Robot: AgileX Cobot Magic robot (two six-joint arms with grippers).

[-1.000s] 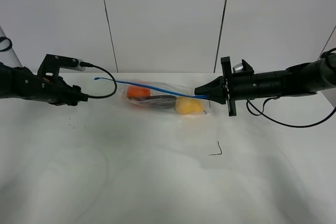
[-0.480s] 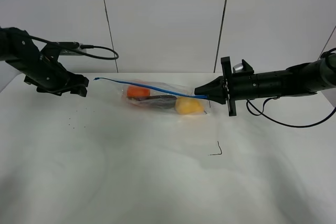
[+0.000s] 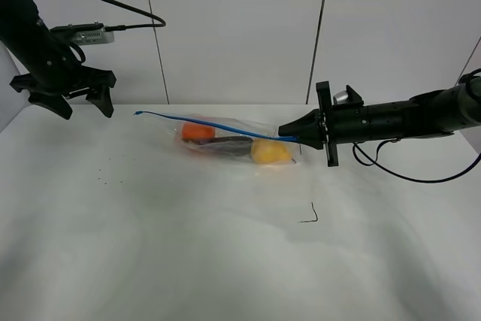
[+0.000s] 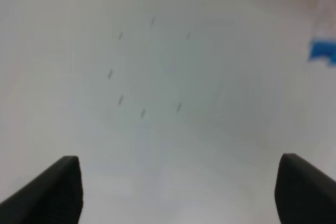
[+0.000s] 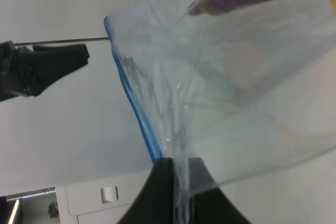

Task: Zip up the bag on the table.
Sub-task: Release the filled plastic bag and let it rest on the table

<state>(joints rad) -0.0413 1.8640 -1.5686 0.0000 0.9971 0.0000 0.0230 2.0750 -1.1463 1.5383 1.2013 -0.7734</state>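
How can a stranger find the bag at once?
On the white table, look toward the far edge, near the middle. The bag lies there, one end pinched by the right gripper; only it is clear plastic with a blue strip.

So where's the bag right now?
In the high view the bag lies on the table, centre back, its right end pinched by the right gripper.

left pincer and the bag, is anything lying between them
Nothing. In the exterior high view, only bare table shows between the open left pincer and the near end of the bag.
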